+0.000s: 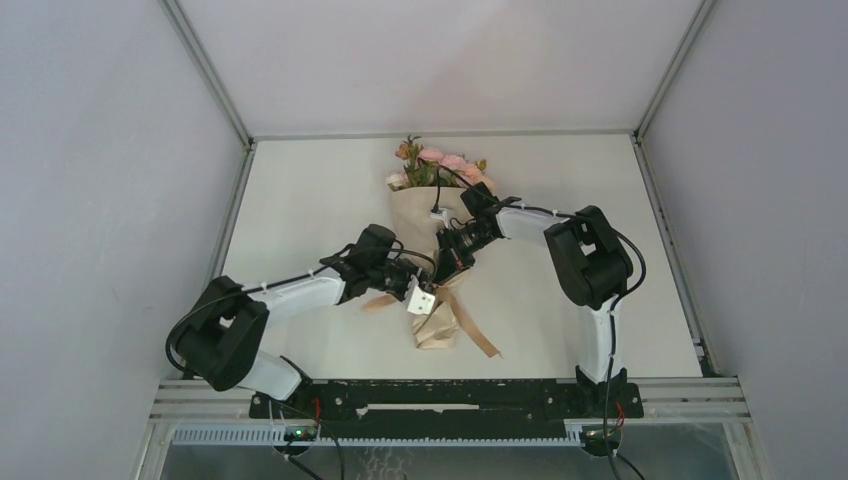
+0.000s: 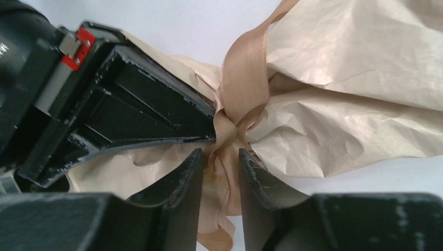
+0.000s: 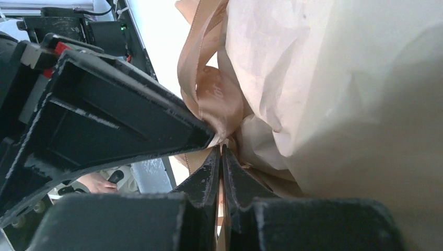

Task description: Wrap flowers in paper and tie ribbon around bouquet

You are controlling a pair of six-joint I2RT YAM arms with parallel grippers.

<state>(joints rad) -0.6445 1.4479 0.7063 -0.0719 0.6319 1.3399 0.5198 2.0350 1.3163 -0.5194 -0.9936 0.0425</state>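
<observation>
The jaws of your left gripper [image 2: 220, 157] stand a little apart around the ribbon [image 2: 243, 78], your right gripper [image 3: 221, 157] pinches it shut by the knot [image 2: 230, 125] on the paper [image 2: 355, 68], so pull softly.

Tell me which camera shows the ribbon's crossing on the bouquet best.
The left wrist view: the ribbon crosses over itself against the paper, close, sharp and centred. The right wrist view shows a loop of it edge-on, the crossing barely visible. The top view shows only small tails on the table; the crossing is hidden.
</observation>
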